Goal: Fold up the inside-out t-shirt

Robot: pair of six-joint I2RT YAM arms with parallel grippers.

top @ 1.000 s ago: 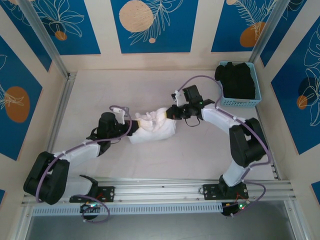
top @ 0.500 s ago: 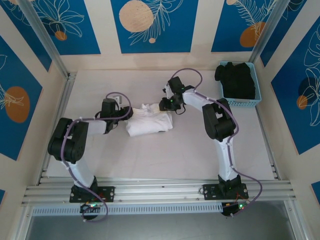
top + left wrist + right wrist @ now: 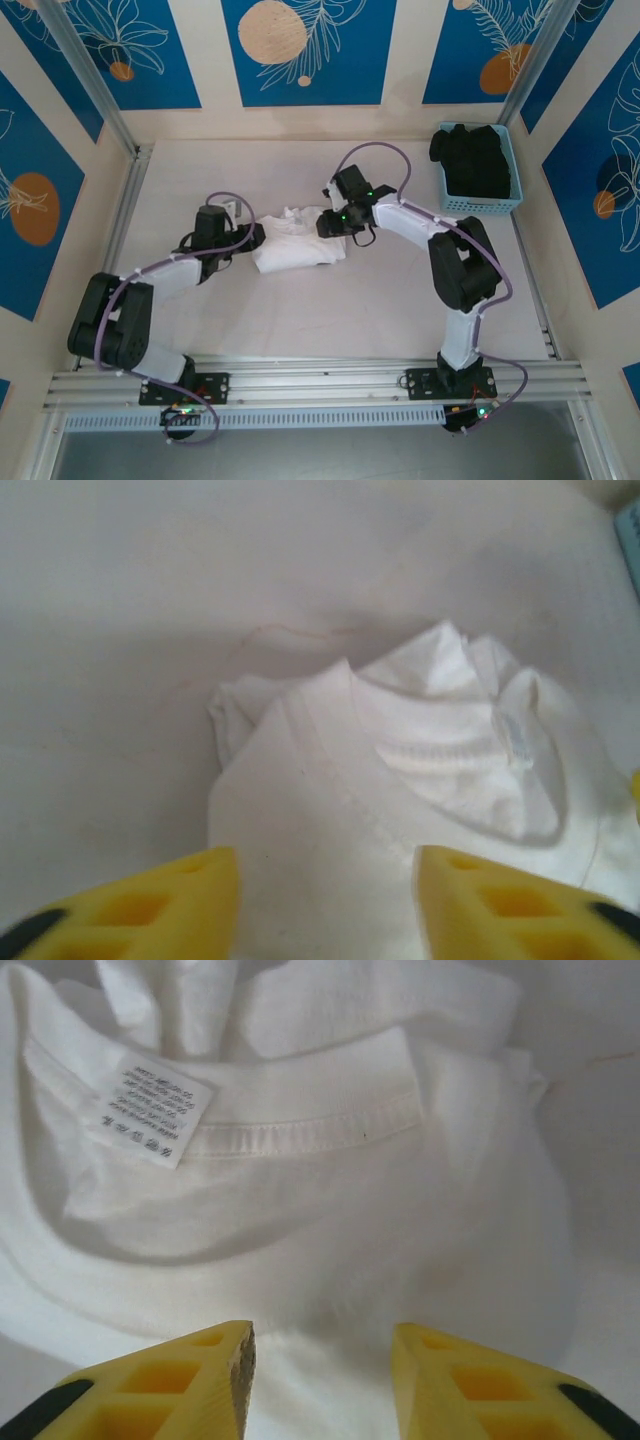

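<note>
I find the left gripper (image 3: 325, 905) and right gripper (image 3: 322, 1375) both spread, gripping nothing, the inside-out t-shirt (image 3: 298, 245) bundled just ahead between them; folding looks nearly finished, next needing a fresh grip on the shirt to adjust it.

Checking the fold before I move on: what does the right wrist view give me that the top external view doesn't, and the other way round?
Right wrist adds: the printed care label sewn inside the collar, and the right gripper with its yellow fingers apart, gripping nothing. Top external adds: the shirt's whole outline as a compact bundle on the table, the left gripper at its left edge, and the blue basket holding a black garment. Both: the white t-shirt.
</note>
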